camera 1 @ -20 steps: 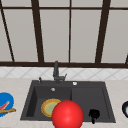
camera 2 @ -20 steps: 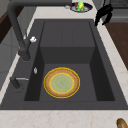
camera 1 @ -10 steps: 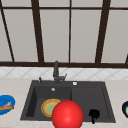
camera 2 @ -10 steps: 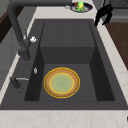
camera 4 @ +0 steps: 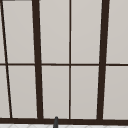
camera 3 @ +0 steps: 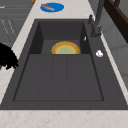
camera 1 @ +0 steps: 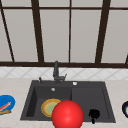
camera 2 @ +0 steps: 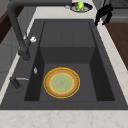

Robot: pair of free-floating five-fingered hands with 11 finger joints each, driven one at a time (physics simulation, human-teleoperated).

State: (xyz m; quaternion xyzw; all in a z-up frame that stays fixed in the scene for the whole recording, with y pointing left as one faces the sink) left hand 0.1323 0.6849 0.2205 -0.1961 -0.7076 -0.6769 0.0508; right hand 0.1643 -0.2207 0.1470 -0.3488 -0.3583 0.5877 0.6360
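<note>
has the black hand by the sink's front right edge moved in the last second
No. In the front view the right hand sits at the same spot on the sink front rim, right of the red ball, as before.

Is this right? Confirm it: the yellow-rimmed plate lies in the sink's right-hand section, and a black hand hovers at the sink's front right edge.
Not quite. The yellow-rimmed plate lies in the deep left basin of the sink, as the front view shows; the right-hand section is the flat drainer. The black hand does hover at the front right edge.
</note>
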